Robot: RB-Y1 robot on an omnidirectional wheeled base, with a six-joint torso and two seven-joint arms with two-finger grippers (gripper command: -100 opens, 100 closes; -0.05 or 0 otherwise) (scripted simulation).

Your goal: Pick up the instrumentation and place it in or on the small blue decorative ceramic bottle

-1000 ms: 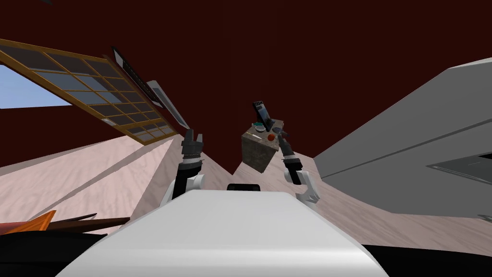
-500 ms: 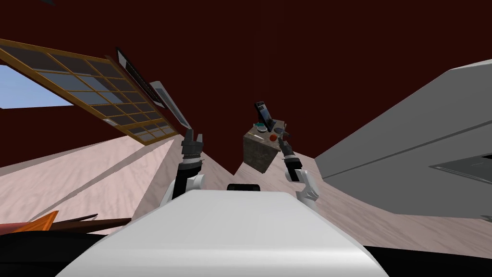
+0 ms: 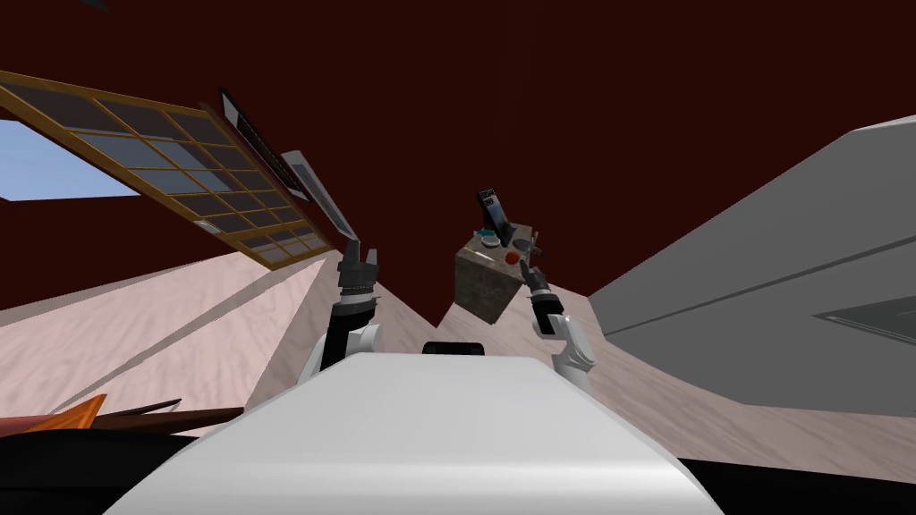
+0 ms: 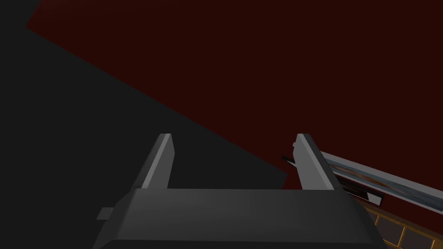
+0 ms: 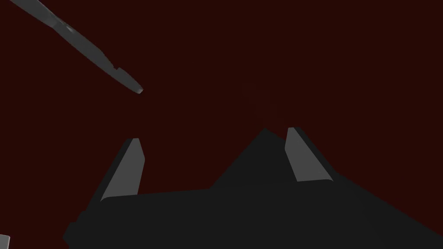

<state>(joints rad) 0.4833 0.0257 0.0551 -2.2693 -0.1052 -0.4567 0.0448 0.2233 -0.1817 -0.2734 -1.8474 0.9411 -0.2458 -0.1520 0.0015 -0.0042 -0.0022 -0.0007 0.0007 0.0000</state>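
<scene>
Where the paned window [image 3: 161, 170] slants across the dark red wall [image 3: 537, 89] at far left, a pale plank floor [image 3: 179, 313] runs below it toward the corner. Right of that, the left claw [image 3: 362, 249] is held up in the air over the floor, well apart from any furniture. Its two fingers [image 4: 161, 164] stand wide apart with nothing between them.

Further right, a small block-like table [image 3: 487, 288] with mottled stone-brown sides stands on the floor near the wall. At the far edge of its top a dark upright slab [image 3: 495, 215] with a pale face leans back. Just in front of it lies a small teal-blue piece [image 3: 488, 240]. These are too small for me to be sure, but I would take the slab for the instrumentation and the teal piece for the bottle. Nearer the table's right edge sit a red ball [image 3: 512, 257] and a dark grey spiky shape [image 3: 522, 243].

The right claw [image 3: 529, 263] reaches up just beside that right edge, close to the ball and the grey shape. Its fingers [image 5: 125, 168] are spread open and hold nothing. A long grey blade-shaped thing [image 5: 86, 46] lies beyond their tips, off to one side rather than between them.

At far right a big pale grey cabinet-like block [image 3: 760, 268] stands on the floor.
</scene>
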